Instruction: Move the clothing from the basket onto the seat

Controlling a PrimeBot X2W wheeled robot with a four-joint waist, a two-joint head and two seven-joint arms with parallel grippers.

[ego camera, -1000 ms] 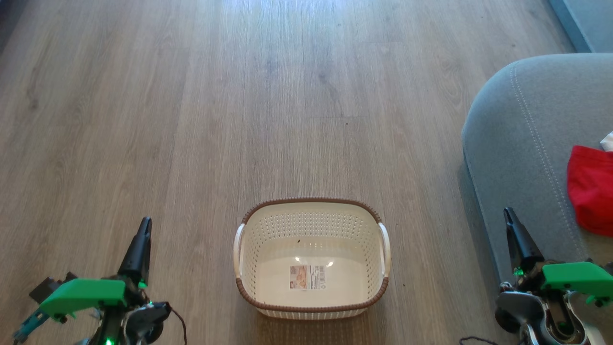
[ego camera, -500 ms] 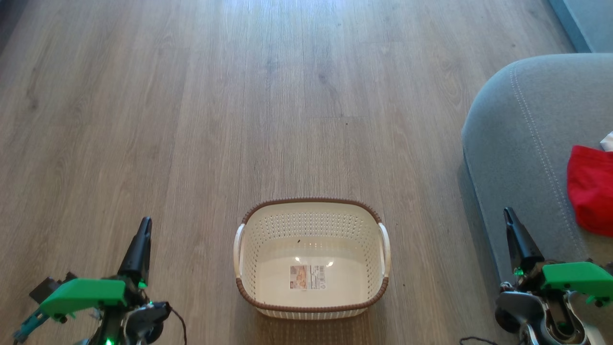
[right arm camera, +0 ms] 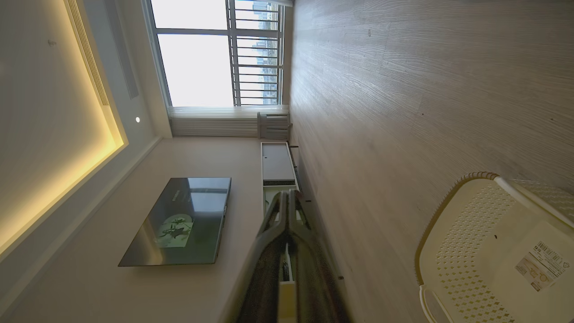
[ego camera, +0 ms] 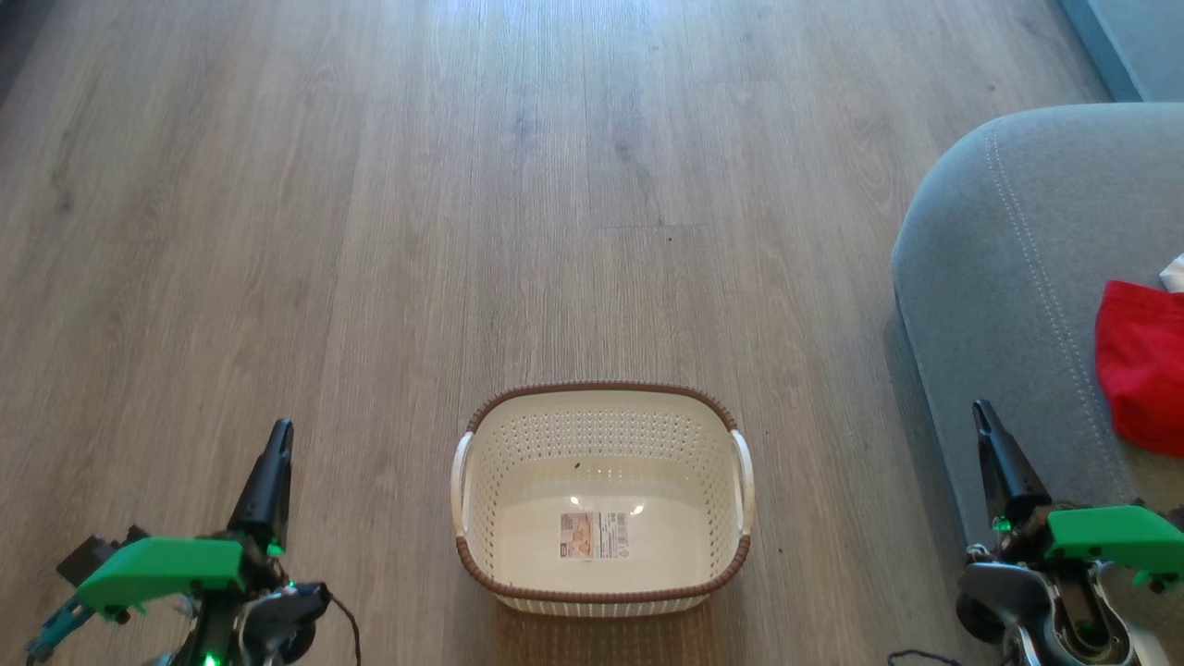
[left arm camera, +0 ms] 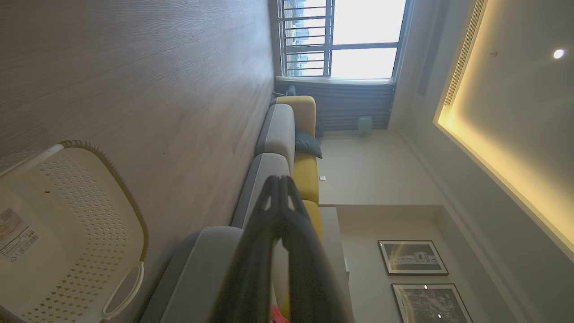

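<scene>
The left pincer (ego camera: 279, 431) and the right pincer (ego camera: 981, 413) are both closed, with nothing between the fingers. The basket (ego camera: 601, 386) stands between them. The clothing (ego camera: 1145, 370) lies on the seat (ego camera: 999, 240), near the right pincer, to its right.

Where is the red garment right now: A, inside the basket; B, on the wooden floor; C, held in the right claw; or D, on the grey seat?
D: the red garment lies on the grey seat, and the basket has a bare bottom apart from its label sticker.
</scene>
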